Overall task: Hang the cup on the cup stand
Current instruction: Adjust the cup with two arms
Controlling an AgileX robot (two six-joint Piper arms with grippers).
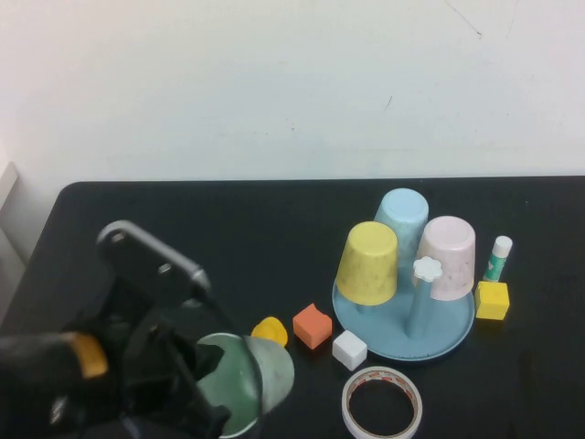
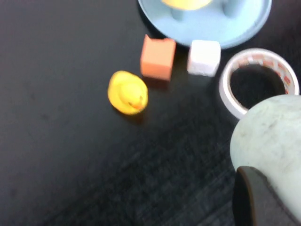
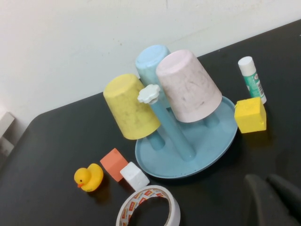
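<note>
In the high view we found the left gripper (image 1: pixel 215 384) low at about seven o'clock on the table, its fingers clamped tight on the wall of the cup (image 1: pixel 251 380), one dark finger reaching inside the open mouth. The cup lay tipped over in that grip, its long axis roughly level, its mouth turned toward the camera and its closed base pointing away toward two o'clock, toward the cup stand (image 1: pixel 457 331). The left wrist view gave us what the high view could not: the pale speckled outside of the cup (image 2: pixel 268 141) close up, with a dark finger (image 2: pixel 256 200) across it, and the whole yellow duck (image 2: pixel 127 92) on the black table (image 2: pixel 61 141), which from above was half hidden behind the cup's rim. The right gripper (image 3: pixel 273 200) did not appear in the high view at all; only the right wrist view caught its dark fingers, pressed together on nothing, hovering above the table close to the stand. From that side we also saw what the high view blurred together: one bare peg (image 3: pixel 167 122) with its white flower cap, standing between the yellow cup (image 3: pixel 131 106) and the pink cup (image 3: pixel 188 87), with the light blue cup (image 3: pixel 150 59) behind them, all three upside down on pegs. An orange block (image 1: pixel 312 326), a white block (image 1: pixel 349 350) and a tape roll (image 1: pixel 382 403) lay between the held cup and the stand.
</note>
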